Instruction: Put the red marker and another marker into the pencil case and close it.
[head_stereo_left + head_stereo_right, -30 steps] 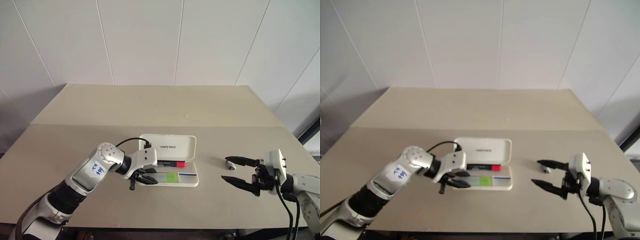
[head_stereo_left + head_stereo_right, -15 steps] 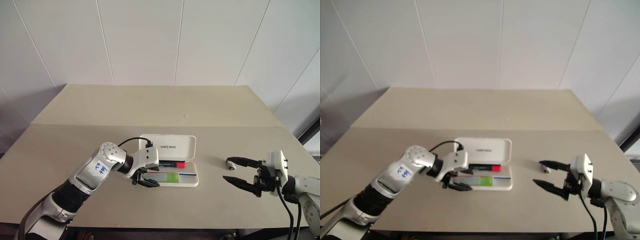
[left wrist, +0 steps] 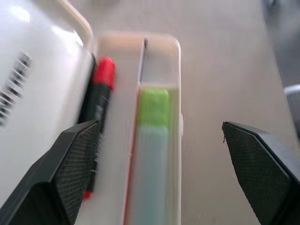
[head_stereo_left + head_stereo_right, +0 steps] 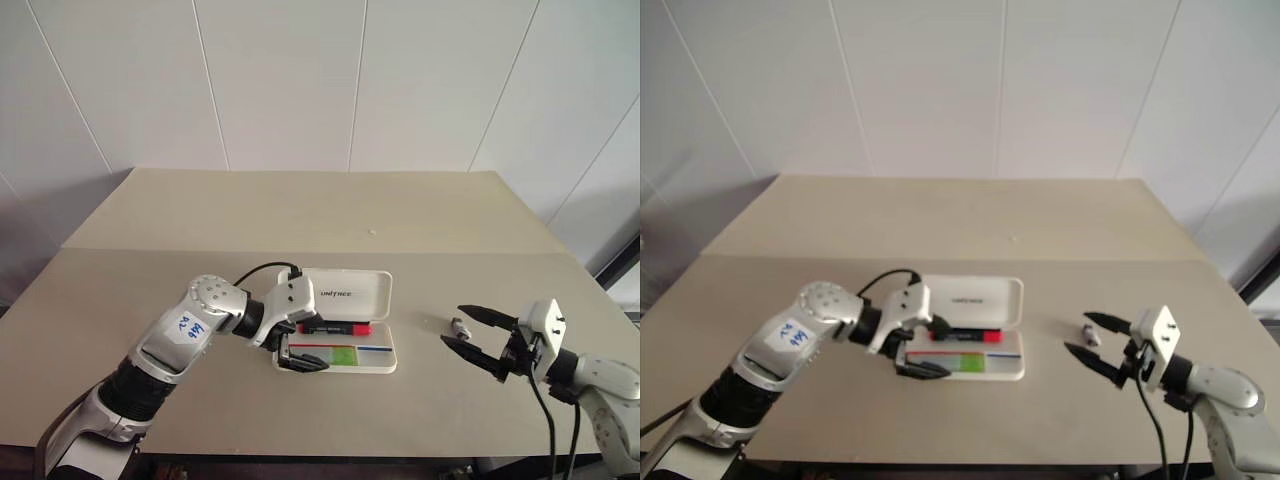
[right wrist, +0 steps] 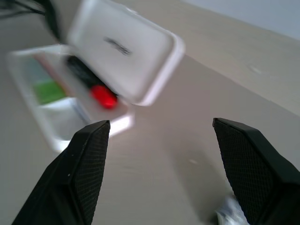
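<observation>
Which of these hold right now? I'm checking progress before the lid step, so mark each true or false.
1. The pencil case is closed. False: its lid stands open.
2. The green marker lies in the case's tray. True.
3. The red marker lies on the table outside the case. False: it lies inside, by the lid.
4. The left end effector is open and holds nothing. True.
5. The right end effector grips the green marker. False: it is open and empty, away from the case.

Both markers in open pencil case [image 4: 372, 364]; claws spread, empty.
</observation>
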`<action>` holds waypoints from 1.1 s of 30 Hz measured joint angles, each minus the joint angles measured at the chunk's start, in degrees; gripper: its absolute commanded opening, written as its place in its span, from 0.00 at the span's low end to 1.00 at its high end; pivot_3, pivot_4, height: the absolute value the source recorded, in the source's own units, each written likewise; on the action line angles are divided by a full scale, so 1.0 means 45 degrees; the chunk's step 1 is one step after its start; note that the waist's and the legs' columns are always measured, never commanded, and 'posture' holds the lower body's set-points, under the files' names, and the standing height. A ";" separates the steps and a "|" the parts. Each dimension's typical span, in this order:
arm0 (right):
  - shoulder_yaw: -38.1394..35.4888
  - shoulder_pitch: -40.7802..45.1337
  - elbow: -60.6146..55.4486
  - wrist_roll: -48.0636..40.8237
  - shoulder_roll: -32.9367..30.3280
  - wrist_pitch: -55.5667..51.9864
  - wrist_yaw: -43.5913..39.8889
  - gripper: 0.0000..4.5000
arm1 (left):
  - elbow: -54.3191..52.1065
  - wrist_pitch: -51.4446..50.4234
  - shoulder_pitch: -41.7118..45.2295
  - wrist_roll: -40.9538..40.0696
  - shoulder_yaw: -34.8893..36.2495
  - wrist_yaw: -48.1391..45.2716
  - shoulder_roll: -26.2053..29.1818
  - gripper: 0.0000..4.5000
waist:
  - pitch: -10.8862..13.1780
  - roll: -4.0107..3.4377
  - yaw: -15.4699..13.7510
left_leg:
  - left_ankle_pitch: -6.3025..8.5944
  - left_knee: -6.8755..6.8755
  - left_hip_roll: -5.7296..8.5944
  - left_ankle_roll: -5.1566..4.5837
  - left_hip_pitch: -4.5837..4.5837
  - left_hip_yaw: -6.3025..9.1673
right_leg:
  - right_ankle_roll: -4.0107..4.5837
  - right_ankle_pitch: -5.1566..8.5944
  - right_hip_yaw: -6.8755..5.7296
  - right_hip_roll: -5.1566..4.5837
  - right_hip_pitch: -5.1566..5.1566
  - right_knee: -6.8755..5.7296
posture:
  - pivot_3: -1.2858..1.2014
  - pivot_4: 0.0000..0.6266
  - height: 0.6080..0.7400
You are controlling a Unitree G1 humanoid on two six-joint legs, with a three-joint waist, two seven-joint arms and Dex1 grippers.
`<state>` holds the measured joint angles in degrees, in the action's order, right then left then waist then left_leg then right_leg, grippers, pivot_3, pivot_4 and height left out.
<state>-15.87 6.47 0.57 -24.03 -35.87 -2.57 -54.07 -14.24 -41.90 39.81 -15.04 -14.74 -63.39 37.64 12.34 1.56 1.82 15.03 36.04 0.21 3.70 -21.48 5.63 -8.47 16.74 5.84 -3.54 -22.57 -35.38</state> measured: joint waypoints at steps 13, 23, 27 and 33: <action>0.0636 0.0631 0.2040 0.2459 0.1763 0.0258 0.4103 1.00 | 0.0697 0.3091 -0.1820 -0.2237 0.2751 -0.1737 0.0386 0.99 | -0.0001 -0.0002 0.0025 | -0.0007 0.0003 0.0000 0.0005 0.0018 -0.0006 | 0.0018 0.0006 0.0000 -0.0001 0.0003 -0.0019 | 0.52 0.24 1.00; 0.0493 0.0948 0.2011 0.2233 0.2304 -0.0779 0.5360 1.00 | 0.2391 0.4660 -0.2227 -0.3530 0.5217 -0.2616 0.0778 0.99 | -0.0010 0.0015 0.0055 | -0.0007 0.0003 -0.0005 0.0005 0.0052 -0.0001 | 0.0026 0.0008 -0.0002 0.0002 0.0029 -0.0028 | 0.52 0.24 1.00; 0.0396 0.0757 0.1324 0.1927 0.2500 -0.1868 0.5826 1.00 | 0.2856 0.5181 -0.2482 -0.3748 0.5827 -0.2606 0.0768 0.99 | -0.0015 0.0023 0.0049 | -0.0008 -0.0005 -0.0012 0.0006 0.0055 0.0002 | 0.0035 0.0008 -0.0005 0.0006 0.0027 -0.0029 | 0.52 0.24 1.00; 0.0375 0.0113 -0.0317 0.1573 0.2850 -0.3649 0.6613 1.00 | 0.2917 0.5413 -0.2999 -0.4180 0.6633 -0.2218 0.0751 0.99 | -0.0024 0.0031 0.0040 | -0.0003 -0.0066 -0.0025 0.0013 0.0059 0.0010 | 0.0065 0.0030 -0.0018 0.0008 0.0008 -0.0026 | 0.52 0.24 1.00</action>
<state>-14.18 6.98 -0.86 -16.95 -23.04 -18.99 -24.31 -1.11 -17.54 26.31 -33.85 15.11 -73.37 41.02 12.23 1.70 2.01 15.02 35.74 0.10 3.76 -21.22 5.68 -8.18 16.87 5.76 -3.50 -22.54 -35.50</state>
